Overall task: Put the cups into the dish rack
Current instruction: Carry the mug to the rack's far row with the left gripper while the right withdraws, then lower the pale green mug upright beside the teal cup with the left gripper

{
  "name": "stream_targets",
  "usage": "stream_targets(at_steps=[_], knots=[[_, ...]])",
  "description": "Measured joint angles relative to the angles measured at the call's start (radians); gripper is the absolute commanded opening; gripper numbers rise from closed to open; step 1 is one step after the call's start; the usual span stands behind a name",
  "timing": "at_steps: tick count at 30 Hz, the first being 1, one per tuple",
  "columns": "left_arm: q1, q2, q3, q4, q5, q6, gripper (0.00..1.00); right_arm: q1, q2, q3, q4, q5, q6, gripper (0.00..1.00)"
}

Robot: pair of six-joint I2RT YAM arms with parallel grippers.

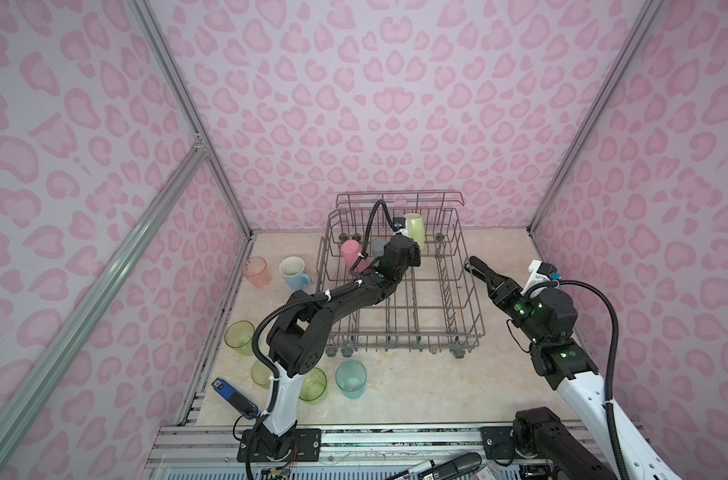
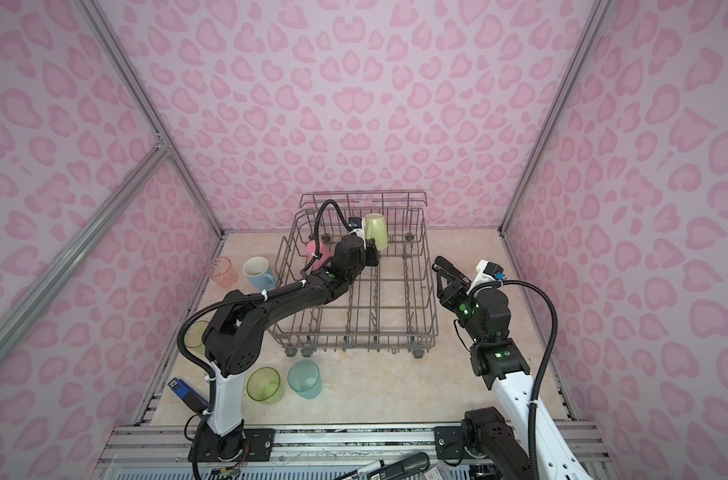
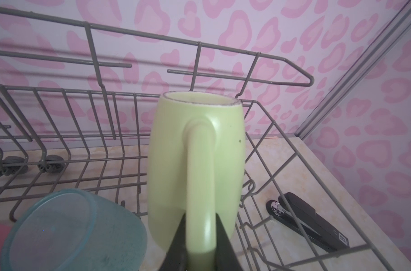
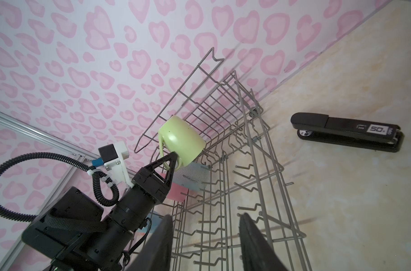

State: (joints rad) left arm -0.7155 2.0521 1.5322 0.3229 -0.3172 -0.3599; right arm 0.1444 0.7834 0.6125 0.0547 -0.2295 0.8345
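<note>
The left gripper is clenched on the handle of the upturned light-green mug at the back of the dish rack, beside a racked pink tumbler and teal tumbler; the right gripper gapes empty; six cups wait on the table, so I'd say a third done.

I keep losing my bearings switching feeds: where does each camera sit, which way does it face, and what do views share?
Top views: high over the front rail, looking down and back at the dish rack; both arms show.
Left wrist: over the rack, facing its back rail; left gripper pinches the handle of the inverted light-green mug.
Right wrist: beside the rack, facing across it; open right gripper and left arm show.
Shared: mug and rack in all; black stapler in both wrist views.
</note>
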Motion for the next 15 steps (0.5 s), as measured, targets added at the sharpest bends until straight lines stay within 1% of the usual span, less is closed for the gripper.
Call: stream_targets(at_steps=[11, 15], knots=[[-0.002, 0.000, -0.126, 0.150, -0.032, -0.006, 0.04, -0.020, -0.030, -0.027, 0.008, -0.015, -0.001, 0.46], [-0.002, 0.001, -0.136, 0.169, -0.031, -0.006, 0.04, -0.020, -0.036, -0.037, 0.008, -0.016, 0.000, 0.46]])
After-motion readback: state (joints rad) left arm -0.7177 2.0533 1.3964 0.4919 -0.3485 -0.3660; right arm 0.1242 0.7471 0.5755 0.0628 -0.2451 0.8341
